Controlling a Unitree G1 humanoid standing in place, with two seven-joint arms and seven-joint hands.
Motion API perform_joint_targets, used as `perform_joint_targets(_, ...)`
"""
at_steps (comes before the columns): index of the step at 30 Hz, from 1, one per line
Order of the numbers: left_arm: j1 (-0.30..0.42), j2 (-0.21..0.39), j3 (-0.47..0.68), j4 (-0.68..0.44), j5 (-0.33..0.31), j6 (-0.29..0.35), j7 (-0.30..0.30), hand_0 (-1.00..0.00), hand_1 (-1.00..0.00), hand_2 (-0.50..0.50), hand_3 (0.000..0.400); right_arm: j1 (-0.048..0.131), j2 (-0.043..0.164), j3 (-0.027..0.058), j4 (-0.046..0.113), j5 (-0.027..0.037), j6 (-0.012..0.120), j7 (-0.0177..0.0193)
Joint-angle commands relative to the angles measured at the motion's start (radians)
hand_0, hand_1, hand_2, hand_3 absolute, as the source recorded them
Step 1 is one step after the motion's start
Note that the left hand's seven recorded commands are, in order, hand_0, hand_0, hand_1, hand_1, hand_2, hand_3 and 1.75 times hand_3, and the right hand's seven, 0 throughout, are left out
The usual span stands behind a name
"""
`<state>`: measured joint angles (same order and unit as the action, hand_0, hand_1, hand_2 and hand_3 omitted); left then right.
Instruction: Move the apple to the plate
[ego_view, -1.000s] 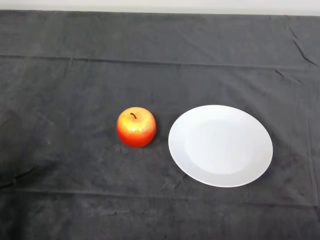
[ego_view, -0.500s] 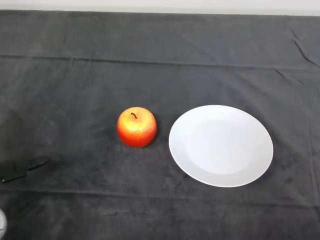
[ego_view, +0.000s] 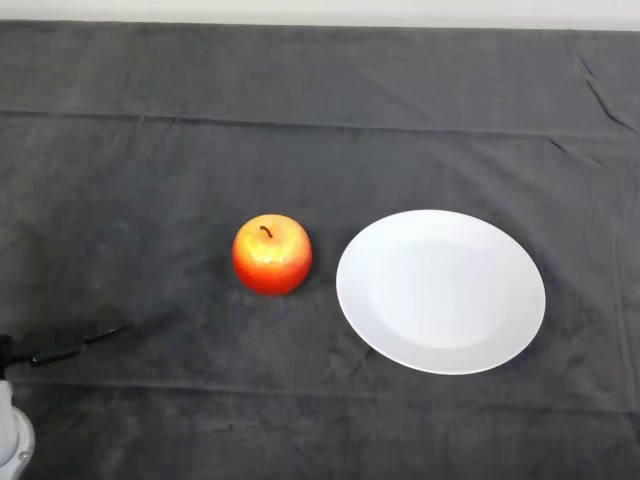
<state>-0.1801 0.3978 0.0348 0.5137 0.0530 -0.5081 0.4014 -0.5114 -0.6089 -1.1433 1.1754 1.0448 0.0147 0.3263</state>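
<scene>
A red and yellow apple (ego_view: 272, 254) with a short dark stem stands upright on the dark cloth, just left of centre. The white round plate (ego_view: 440, 290) lies to its right with nothing on it, a narrow strip of cloth between the two. The silver end of my left arm (ego_view: 12, 440) shows in the lower left corner. Only a dark sliver of my left hand (ego_view: 6, 350) shows at the left edge, well away from the apple, down and to its left.
The dark cloth (ego_view: 320, 130) covers the whole table, with creases across the back and the front. A pale strip runs along the far edge at the top.
My left arm has come further into the lower left corner and risen a little. The apple and the plate have not moved.
</scene>
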Motion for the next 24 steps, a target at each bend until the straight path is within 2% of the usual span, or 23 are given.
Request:
perform_joint_targets(1, -0.036, 0.002, -0.019, -0.047, 0.020, 0.016, -0.010, 0.00, 0.00, 0.00, 0.000, 0.013, -0.019, -0.0019, -0.022, 0.0083, -0.004, 0.0002)
perform_joint_targets(14, -0.127, -0.027, -0.083, -0.037, 0.021, 0.063, -0.043, 0.00, 0.00, 0.00, 0.000, 0.014, -0.017, -0.0014, -0.025, 0.0083, -0.003, -0.0018)
perform_joint_targets(24, -0.210, -0.052, -0.138, 0.084, 0.016, 0.019, -0.073, 0.00, 0.00, 0.00, 0.000, 0.014, -0.017, -0.0014, -0.026, 0.0084, -0.003, -0.0025)
